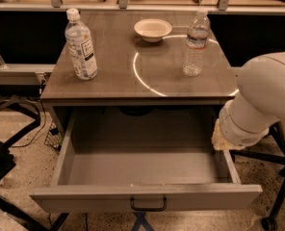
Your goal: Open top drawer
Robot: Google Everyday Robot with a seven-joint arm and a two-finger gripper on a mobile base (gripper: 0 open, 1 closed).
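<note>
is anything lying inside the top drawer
No, the pulled-out top drawer shows only bare grey tray; the gripper is visible at the end of the arm by its right wall.

Grey top drawer (109, 196); cream gripper (219, 139) at right wall.

Grey metal top drawer (142, 160), pulled out beneath the tabletop (113, 76), loop handle (148, 205) centred, gripper visible beside right wall
</note>
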